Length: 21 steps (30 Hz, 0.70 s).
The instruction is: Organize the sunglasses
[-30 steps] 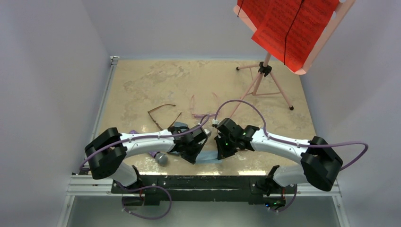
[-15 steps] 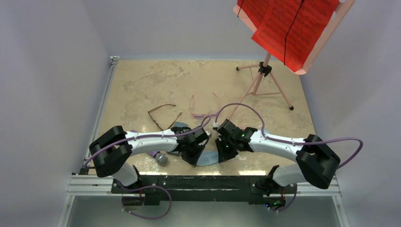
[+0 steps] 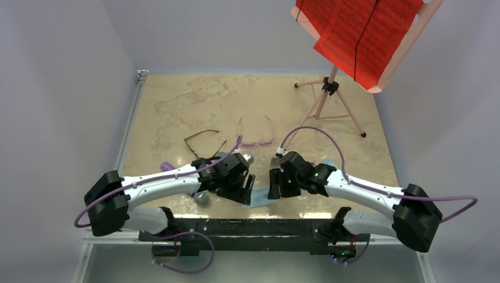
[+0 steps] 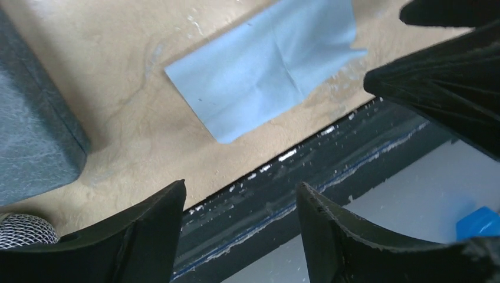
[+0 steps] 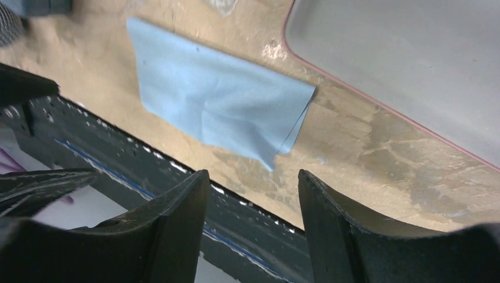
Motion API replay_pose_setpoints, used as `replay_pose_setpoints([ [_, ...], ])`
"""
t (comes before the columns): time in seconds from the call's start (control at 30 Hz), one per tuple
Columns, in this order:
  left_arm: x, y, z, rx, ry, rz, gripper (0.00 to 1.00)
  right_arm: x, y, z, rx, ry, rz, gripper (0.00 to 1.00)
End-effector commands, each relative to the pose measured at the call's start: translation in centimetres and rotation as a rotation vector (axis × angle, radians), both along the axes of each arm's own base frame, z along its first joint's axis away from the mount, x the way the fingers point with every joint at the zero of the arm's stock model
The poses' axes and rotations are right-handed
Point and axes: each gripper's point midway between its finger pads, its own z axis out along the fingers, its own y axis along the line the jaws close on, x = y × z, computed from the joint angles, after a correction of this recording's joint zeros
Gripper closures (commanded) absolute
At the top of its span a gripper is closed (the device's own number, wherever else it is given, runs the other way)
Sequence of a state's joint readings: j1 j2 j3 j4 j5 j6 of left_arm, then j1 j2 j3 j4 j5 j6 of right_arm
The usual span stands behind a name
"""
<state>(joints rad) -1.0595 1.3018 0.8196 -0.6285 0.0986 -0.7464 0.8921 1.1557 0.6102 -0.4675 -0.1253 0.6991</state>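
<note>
As they hang low over the near edge of the table [image 3: 177, 100], you have the left gripper [image 4: 239, 203] and the right gripper [image 5: 253, 191] with fingers spread and nothing between them. A light blue cloth [image 4: 265, 65] lies flat on the table between the two, touching neither. The dark brown sunglasses [image 3: 203, 144] lie further back, left of centre; the pink-purple sunglasses [image 3: 256, 134] lie near them to the right, not touching. Neither pair is held.
</note>
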Motion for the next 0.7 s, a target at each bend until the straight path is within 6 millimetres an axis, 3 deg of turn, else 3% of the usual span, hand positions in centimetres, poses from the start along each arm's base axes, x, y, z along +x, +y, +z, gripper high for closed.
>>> replay_pose_setpoints([
  [0.0,1.9,-0.8,-0.6,0.001,0.009,0.176,0.3,1.8,0.6,-0.1,0.04,-0.006,-0.21,0.42],
  [0.2,3.2,-1.8,-3.1,0.062,0.039,0.26,0.48,2.9,0.3,-1.2,0.003,-0.011,-0.302,0.47],
  [0.37,4.3,-2.1,-4.2,0.084,0.019,0.305,0.57,3.7,0.0,-2.0,-0.053,-0.038,-0.309,0.5],
  [0.47,5.3,-1.2,-4.8,0.146,-0.021,0.359,0.61,3.8,0.3,-2.7,-0.064,-0.036,-0.279,0.54],
  [0.67,5.8,-1.1,-5.9,0.192,-0.026,0.38,0.69,4.1,0.8,-3.3,-0.094,-0.042,-0.271,0.58],
])
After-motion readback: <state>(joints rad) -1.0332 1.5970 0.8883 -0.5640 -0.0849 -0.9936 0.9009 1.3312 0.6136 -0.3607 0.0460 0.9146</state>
